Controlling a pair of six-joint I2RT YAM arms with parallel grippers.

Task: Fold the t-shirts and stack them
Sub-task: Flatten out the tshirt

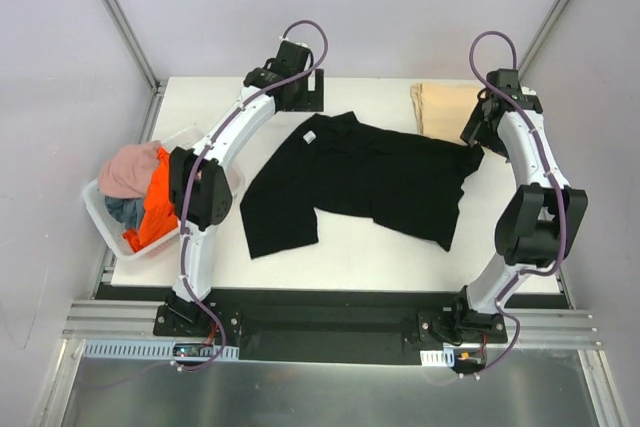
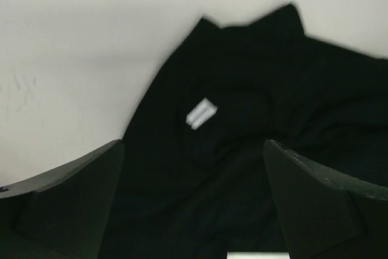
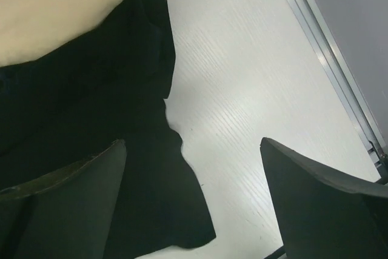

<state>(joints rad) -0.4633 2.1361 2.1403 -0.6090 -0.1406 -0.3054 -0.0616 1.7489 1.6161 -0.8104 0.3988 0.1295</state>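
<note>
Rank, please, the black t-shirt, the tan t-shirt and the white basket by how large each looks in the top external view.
1. black t-shirt
2. white basket, partly behind the left arm
3. tan t-shirt, partly behind the right arm

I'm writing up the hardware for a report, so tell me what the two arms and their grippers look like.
The left arm and right arm are built alike: white tubular links joined by chunky black joint housings. A thin purple cable loops over each wrist and runs down the arm. Each gripper's fingers are broad, dark, matte wedges; no markings show.
</note>
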